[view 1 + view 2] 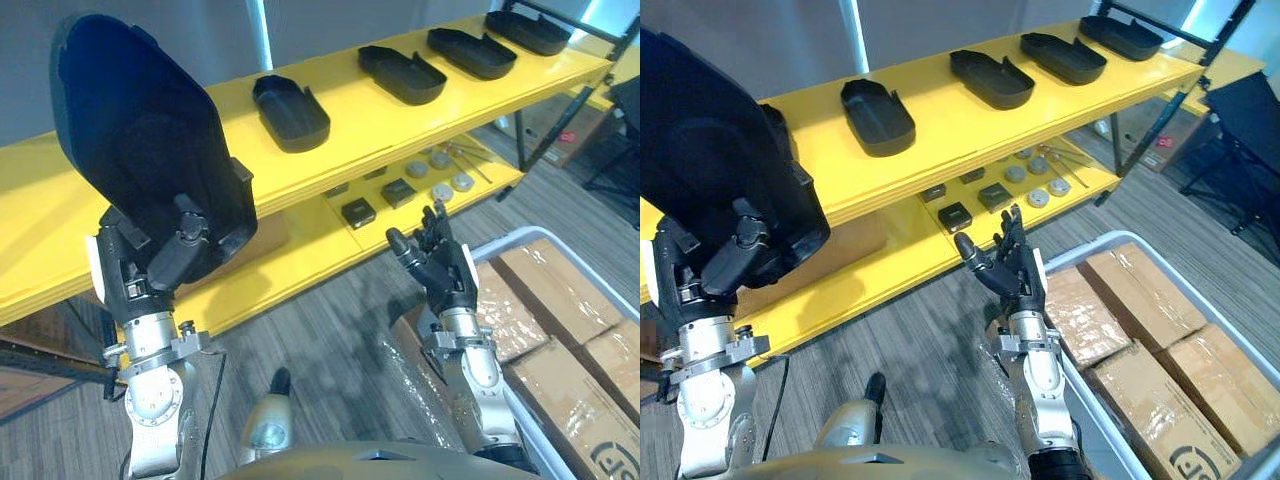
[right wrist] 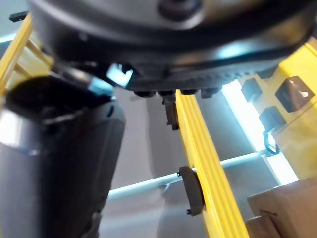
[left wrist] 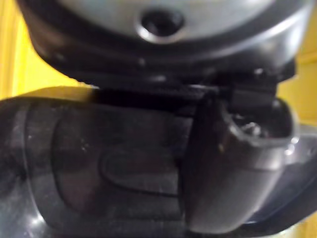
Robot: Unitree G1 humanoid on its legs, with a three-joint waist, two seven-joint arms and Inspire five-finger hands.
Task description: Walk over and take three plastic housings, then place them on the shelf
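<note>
Shelf, left eye view: glossy yellow two-tier shelf (image 1: 355, 125) running from near left to far right above the floor (image 1: 330, 320), which is grey with a plank pattern.
Upper tier: four shelved housings (image 1: 290, 113) of matte black plastic. They are shallow, boat-shaped shells lying hollow side up in a row, each apart from the next.
Lower tier: small square black blocks (image 1: 358, 211) beside round grey discs (image 1: 442, 190).
Held housing: a fifth black shell (image 1: 140, 130), smooth and rounded, stands upright in front of the shelf's left end.
Left hand: the left hand (image 1: 150, 265) has its fingers and thumb curled round the held housing's lower edge.
Right hand, right eye view: the right hand (image 1: 1012, 265) is raised with fingers straight and spread. It holds nothing and hangs over the floor between shelf and bin.
Bin: pale grey tub (image 1: 1120, 238) at lower right, holding cardboard boxes (image 1: 1150, 390) wrapped in clear film.
Grip, left wrist view: the dark thumb lies pressed against the held housing's shiny black wall, with yellow showing at the edges.
Reach, right wrist view: the right hand's dark bulk is free of any load. The shelf's yellow edge crosses beyond it, and a cardboard corner shows nearby.
</note>
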